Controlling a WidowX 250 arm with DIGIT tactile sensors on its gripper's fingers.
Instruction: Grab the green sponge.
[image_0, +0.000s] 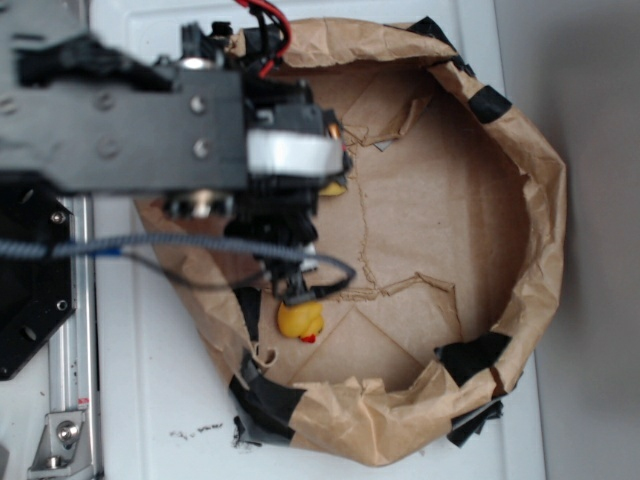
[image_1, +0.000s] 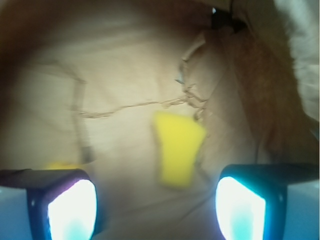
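The green sponge (image_1: 178, 150) looks pale yellow, a flat trapezoid lying on the brown paper floor. It lies ahead of my gripper (image_1: 157, 210), slightly right of centre, apart from both fingers. The gripper is open, with only paper between its glowing pads (image_1: 72, 210). From the exterior camera only a yellow corner of the sponge (image_0: 333, 187) shows beside the arm, and the gripper (image_0: 285, 230) hangs over the basin's left part, mostly hidden by the wrist.
A small yellow duck (image_0: 300, 322) with a red beak sits near the basin's lower left; a yellow blur of the duck (image_1: 62, 165) shows by my left finger. The crumpled brown paper wall (image_0: 545, 230), patched with black tape (image_0: 470, 355), rings the floor.
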